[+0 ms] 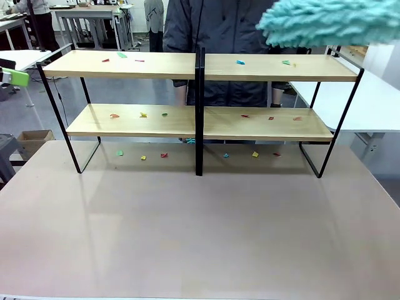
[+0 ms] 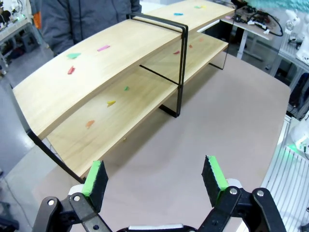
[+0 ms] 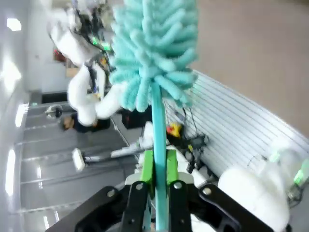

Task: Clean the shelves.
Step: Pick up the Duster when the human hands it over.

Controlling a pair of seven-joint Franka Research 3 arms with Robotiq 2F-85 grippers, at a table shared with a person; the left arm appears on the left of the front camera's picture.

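The shelves [image 1: 156, 64] stand across the far half of the tabletop: two light wooden boards on a black frame with a central upright. Small coloured scraps [image 1: 143, 115] lie on both boards and on the tabletop beneath. In the left wrist view the shelves [image 2: 96, 72] run away from their left end, and my left gripper [image 2: 155, 176] hangs open above the tabletop, holding nothing. My right gripper [image 3: 157, 169] is shut on the thin teal handle of a fluffy teal duster [image 3: 154, 48]. The duster's head [image 1: 325, 22] hovers above the top board's right end.
A person in a dark jacket [image 1: 219, 25] stands right behind the shelves. The greyish-brown tabletop [image 1: 200, 231] spreads in front of the rack. A white table [image 1: 375, 106] lies to the right, and a cardboard box [image 1: 34, 140] sits on the floor at left.
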